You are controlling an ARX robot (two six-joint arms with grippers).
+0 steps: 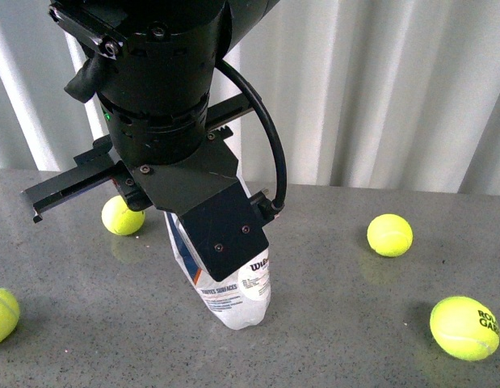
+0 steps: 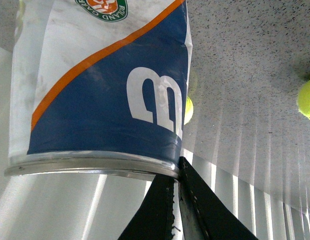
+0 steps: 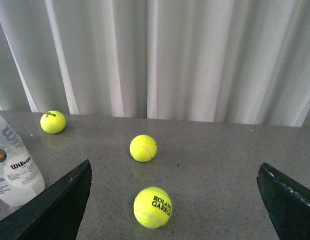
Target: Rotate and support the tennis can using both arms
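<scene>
The tennis can stands tilted on your tabletop, your left pincer clamped on its metal rim, your right pincer spread open.

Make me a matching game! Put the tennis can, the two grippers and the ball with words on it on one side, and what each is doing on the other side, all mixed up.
Things:
1. tennis can
2. left gripper
3. right gripper
4. lettered ball

What it is doing:
A. open wide, holding nothing
B. lying loose on the grey table
C. pinching the metal rim
D. standing on the table, white end down

Pairs: 1-D, 2-C, 3-A, 4-B
</scene>
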